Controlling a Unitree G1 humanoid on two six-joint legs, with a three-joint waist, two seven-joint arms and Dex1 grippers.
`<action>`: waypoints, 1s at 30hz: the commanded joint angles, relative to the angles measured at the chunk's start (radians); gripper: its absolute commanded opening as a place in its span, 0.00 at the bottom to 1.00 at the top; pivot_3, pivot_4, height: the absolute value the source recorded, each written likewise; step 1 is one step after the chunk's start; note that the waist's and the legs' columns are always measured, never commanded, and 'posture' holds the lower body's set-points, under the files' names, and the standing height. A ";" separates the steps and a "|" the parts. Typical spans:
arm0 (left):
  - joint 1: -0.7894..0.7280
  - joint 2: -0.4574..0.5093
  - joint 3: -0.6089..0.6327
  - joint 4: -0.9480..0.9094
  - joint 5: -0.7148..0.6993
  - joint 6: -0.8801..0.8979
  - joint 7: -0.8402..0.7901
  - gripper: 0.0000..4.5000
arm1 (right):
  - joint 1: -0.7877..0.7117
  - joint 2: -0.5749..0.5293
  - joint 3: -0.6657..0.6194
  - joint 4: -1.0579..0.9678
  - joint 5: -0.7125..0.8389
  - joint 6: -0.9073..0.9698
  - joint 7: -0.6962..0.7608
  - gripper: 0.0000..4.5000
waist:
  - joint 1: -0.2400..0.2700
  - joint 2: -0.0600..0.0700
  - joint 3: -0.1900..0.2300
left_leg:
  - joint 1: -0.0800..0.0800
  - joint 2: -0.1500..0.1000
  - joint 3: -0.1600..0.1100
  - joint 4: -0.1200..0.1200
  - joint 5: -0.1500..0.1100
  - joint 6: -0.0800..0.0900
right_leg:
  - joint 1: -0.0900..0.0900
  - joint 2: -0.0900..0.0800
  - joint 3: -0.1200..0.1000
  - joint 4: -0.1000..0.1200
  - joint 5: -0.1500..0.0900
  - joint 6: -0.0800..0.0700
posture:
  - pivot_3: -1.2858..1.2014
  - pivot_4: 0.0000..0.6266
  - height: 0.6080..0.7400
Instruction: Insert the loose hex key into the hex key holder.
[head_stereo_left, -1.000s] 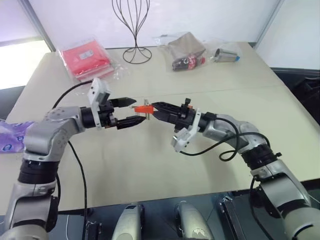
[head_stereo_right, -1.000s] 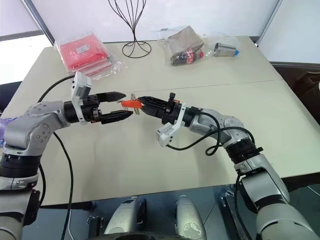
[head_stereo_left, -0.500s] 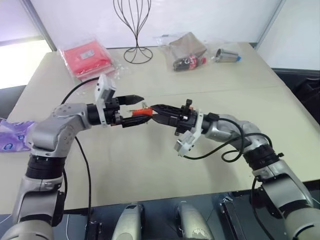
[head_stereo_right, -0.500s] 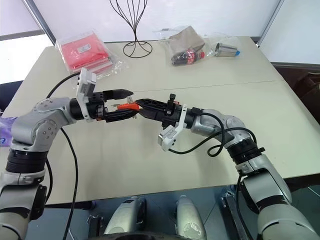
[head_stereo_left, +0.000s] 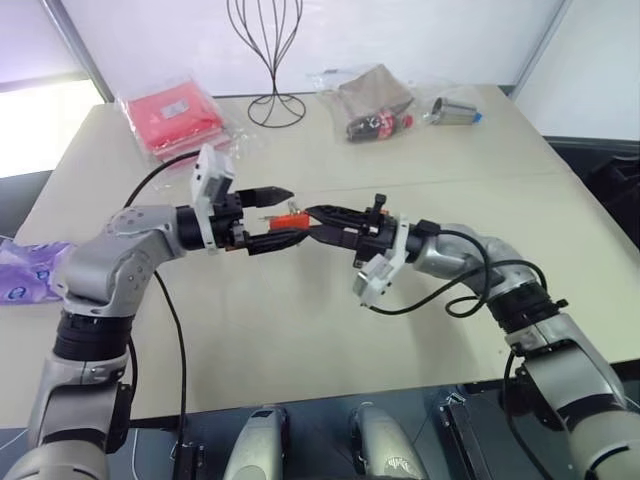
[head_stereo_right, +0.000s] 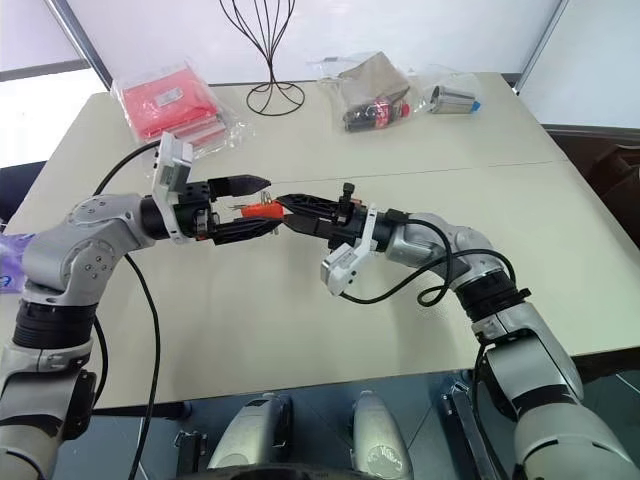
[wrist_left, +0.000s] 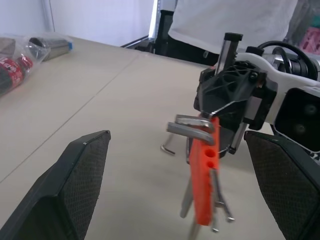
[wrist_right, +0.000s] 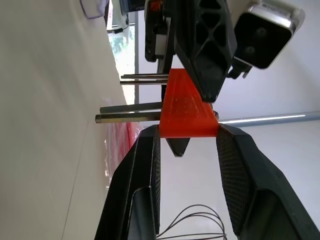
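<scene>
At frame centre we clamp the hex key holder (head_stereo_left: 291, 217) in our right gripper (head_stereo_left: 311, 214); our left gripper (head_stereo_left: 283, 215), spread wide, must next close on the holder.

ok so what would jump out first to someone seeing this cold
The small orange hex key holder held in mid-air over the middle of the beige table, pinched by the right gripper, with grey keys sticking out of it. The left gripper faces it from the other side, its open black fingers straddling the holder. Next, the red packets in clear plastic at the table's far left corner.
</scene>
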 joint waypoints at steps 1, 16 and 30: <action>0.001 0.015 0.039 -0.040 -0.020 0.002 0.001 1.00 | -0.039 -0.010 -0.029 0.016 0.019 -0.021 -0.015 0.23 | 0.000 0.000 0.000 | 0.000 0.000 0.000 0.000 0.000 0.000 | 0.000 0.000 0.000 0.000 0.000 0.000 | 0.52 0.24 1.00; -0.002 0.006 0.041 -0.012 0.004 -0.013 -0.005 0.01 | -0.047 -0.007 -0.034 0.006 0.030 -0.019 0.000 0.23 | 0.000 0.000 0.000 | 0.000 0.000 0.000 0.000 0.000 0.000 | 0.000 0.000 0.000 0.000 0.000 0.000 | 0.52 0.24 1.00; 0.005 -0.001 0.019 -0.019 0.017 -0.011 -0.004 0.01 | -0.043 -0.002 -0.039 -0.018 0.048 -0.005 0.016 0.23 | 0.000 0.000 0.000 | 0.000 0.000 0.000 0.000 0.000 0.000 | 0.000 0.000 0.000 0.000 0.000 0.000 | 0.52 0.24 1.00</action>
